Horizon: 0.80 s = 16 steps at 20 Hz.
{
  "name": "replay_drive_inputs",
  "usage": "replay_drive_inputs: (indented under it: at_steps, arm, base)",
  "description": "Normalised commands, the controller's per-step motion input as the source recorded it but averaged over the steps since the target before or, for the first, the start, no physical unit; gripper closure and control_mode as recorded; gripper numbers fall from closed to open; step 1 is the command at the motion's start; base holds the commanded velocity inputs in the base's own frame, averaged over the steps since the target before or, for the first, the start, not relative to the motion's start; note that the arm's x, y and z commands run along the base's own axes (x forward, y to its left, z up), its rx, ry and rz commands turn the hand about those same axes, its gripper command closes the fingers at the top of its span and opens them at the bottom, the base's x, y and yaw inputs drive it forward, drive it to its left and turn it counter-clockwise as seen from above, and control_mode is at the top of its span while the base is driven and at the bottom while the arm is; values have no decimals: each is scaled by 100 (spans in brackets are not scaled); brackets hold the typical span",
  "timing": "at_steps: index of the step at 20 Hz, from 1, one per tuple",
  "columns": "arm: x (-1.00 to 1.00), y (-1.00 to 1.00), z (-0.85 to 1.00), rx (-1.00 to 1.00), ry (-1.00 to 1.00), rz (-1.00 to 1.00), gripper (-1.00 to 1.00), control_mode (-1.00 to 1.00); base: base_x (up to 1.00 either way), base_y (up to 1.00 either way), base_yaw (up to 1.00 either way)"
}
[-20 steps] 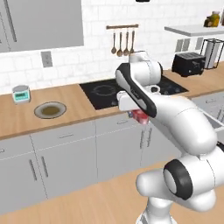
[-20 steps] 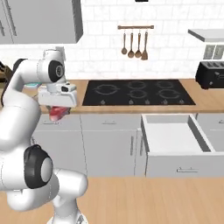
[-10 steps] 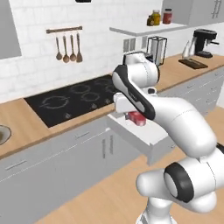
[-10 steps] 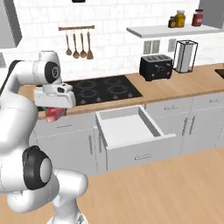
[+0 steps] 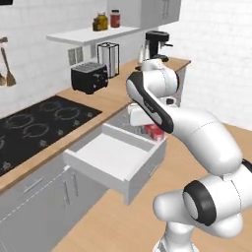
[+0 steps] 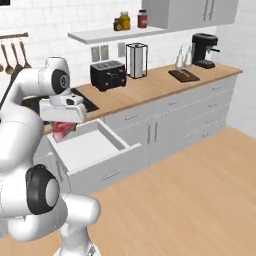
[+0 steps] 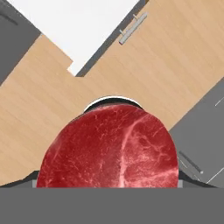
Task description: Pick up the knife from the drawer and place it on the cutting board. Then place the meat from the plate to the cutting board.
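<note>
One slab of raw red meat [image 7: 109, 148] hangs in the pincer [image 6: 62, 131], whose fingers are closed on it; from the hand camera the meat covers the fingertips and sits above bare wooden floor. In the right base view the meat shows as a red lump just under the white hand, at the left rear corner of the open drawer [image 6: 95, 150]; in the left base view it sits at the far right corner of the drawer [image 5: 115, 157], close beside the arm's forearm. The drawer is pulled well out from the grey cabinets, its white interior facing up. On the bench [image 6: 150, 87] behind it stand a black toaster [image 6: 107, 75] and a tall wire-framed holder [image 6: 136, 60], with a black coffee machine [image 6: 204, 50] at the far right end. Just left of that machine, on the same bench, lies the dark cutting board [image 6: 183, 75], well apart from the pincer. Whether the knife lies on it cannot be told at this size. Jars [image 6: 131, 20] stand on the shelf above.
</note>
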Motion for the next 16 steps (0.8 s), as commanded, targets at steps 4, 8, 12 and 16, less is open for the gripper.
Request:
replay_drive_inputs:
  at_steps: [4, 8, 12, 16]
  arm:
    - [0, 0, 0, 0, 0, 0, 100, 100]
    - [0, 0, 0, 0, 0, 0, 100, 100]
    - [0, 0, 0, 0, 0, 0, 100, 100]
    - [0, 0, 0, 0, 0, 0, 100, 100]
  base:
    - [41, -100, -39]
    - [52, -100, -36]
    - [90, -97, -29]
    - [100, -69, -23]
